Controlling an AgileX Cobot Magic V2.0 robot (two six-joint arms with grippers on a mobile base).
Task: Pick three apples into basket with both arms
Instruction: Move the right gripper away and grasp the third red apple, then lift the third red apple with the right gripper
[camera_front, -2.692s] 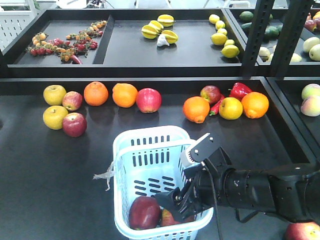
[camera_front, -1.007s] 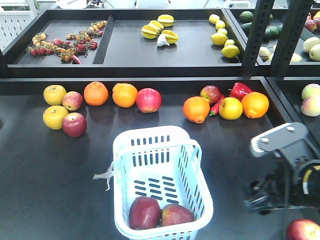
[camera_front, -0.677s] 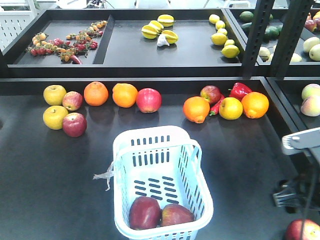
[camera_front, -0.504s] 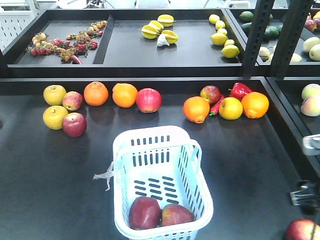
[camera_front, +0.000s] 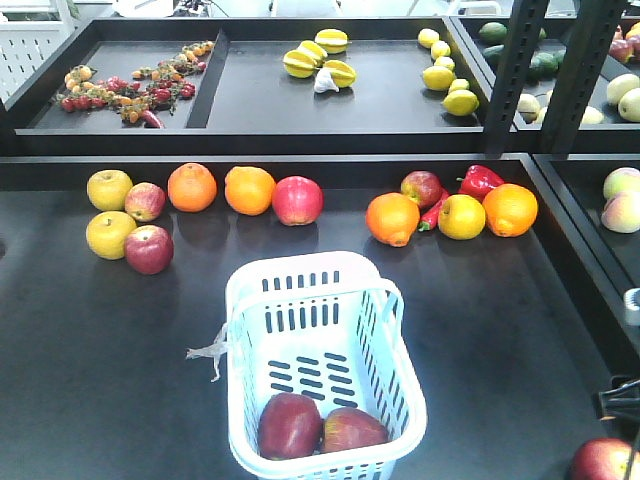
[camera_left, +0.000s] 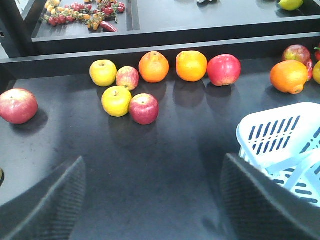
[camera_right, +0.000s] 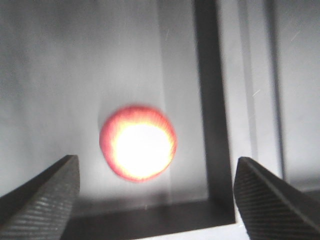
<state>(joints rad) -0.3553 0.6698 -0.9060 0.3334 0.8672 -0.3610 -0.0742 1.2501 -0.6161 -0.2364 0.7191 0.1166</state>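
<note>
The pale blue basket (camera_front: 325, 300) stands at the front middle and holds two dark red apples (camera_front: 290, 425) (camera_front: 352, 428). Its corner shows in the left wrist view (camera_left: 280, 140). Another red apple (camera_front: 603, 462) lies at the front right corner. In the right wrist view it (camera_right: 138, 142) shows overexposed below my right gripper (camera_right: 156, 160), which is open and empty above it. Only a bit of the right gripper (camera_front: 620, 400) shows at the front view's right edge. My left gripper (camera_left: 152, 165) is open and empty over bare table left of the basket.
Along the back of the table lie yellow apples (camera_front: 109, 189), a small dark red apple (camera_front: 149, 249), oranges (camera_front: 249, 190), a pink-red apple (camera_front: 297, 200) and a red pepper (camera_front: 478, 181). A red apple (camera_left: 17, 106) lies far left. Raised trays stand behind.
My right arm let go of the second apple in the basket, drew back out of it and swung right, almost out of the front view, over the apple at the front right.
</note>
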